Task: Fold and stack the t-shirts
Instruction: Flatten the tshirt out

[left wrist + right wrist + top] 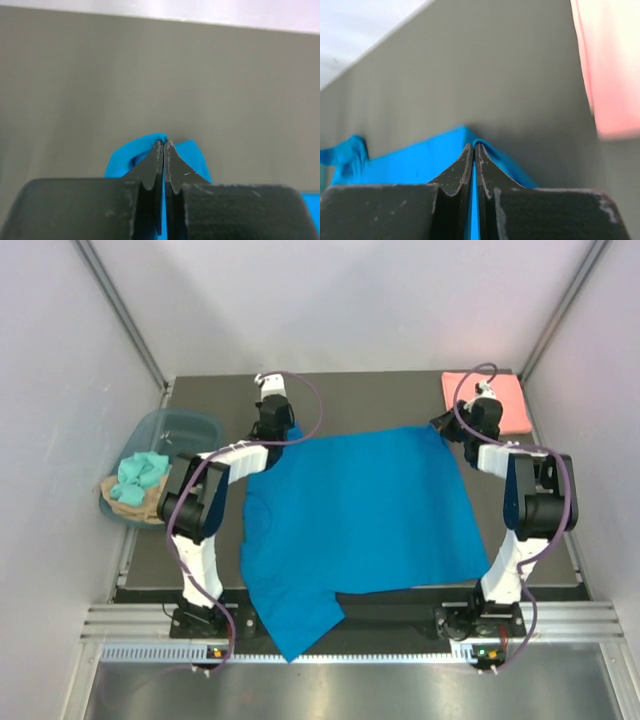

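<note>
A bright blue t-shirt (pixel 355 520) lies spread over the dark mat, one sleeve hanging over the near edge. My left gripper (pixel 283 432) is shut on its far left corner; in the left wrist view the blue t-shirt (pixel 120 160) bunches around the closed left gripper (pixel 164 143). My right gripper (pixel 446 432) is shut on the far right corner, and in the right wrist view the blue t-shirt (pixel 410 160) is pinched between the closed fingertips of the right gripper (pixel 474 146). A folded salmon pink t-shirt (pixel 487 400) lies at the far right corner; its pink cloth (pixel 610 65) is blurred in the right wrist view.
A translucent blue-grey tub (pixel 196 426) sits over the mat's left edge, holding teal cloth (pixel 140 475) and tan cloth (pixel 128 502). White walls close in on three sides. A metal rail (pixel 350 625) runs along the near edge by the arm bases.
</note>
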Available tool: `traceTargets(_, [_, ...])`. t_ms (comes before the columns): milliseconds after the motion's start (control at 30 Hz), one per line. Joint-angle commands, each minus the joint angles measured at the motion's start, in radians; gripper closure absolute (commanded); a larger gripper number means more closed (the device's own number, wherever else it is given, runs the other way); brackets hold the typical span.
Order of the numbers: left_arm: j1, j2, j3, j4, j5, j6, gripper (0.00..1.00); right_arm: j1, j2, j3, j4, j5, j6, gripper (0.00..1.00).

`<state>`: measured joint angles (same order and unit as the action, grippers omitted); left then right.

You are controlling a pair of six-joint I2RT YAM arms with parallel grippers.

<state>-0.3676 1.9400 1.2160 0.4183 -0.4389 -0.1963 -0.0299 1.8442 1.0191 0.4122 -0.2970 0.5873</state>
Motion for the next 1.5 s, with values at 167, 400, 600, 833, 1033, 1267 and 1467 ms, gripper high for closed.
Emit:
traceTargets(167, [0.002,0.036,0.178,0.102,-0.072,0.003,1.0,-0.004,0.067,0.266,0.051,-0.031,-0.027,1.0])
traceTargets(400, [-0.054,-0.134,0.077,0.14,-0.005,-0.032,1.0,-0.005,-0.074,0.179,0.008,0.088,-0.052,1.0])
traceTargets(600, [-0.09,-0.139,0.04,0.123,0.055,-0.118,1.0,-0.025,-0.23,0.108,-0.119,0.196,-0.115,1.0])
traceTargets(833, [-0.116,-0.401,0.019,0.064,-0.11,0.015,1.0,-0.031,-0.525,0.255,-0.456,0.177,-0.222,1.0])
traceTargets(1033, [-0.117,-0.755,0.048,-0.003,-0.09,0.057,1.0,-0.031,-0.79,0.487,-0.775,0.185,-0.242,1.0])
traceTargets(1267, [-0.117,-1.073,0.037,-0.136,0.052,-0.092,1.0,-0.033,-1.055,0.638,-1.039,0.162,-0.221,1.0])
traceTargets(1467, [-0.117,-1.231,0.043,-0.232,0.156,-0.189,1.0,-0.033,-1.278,0.62,-1.114,0.142,-0.17,1.0])
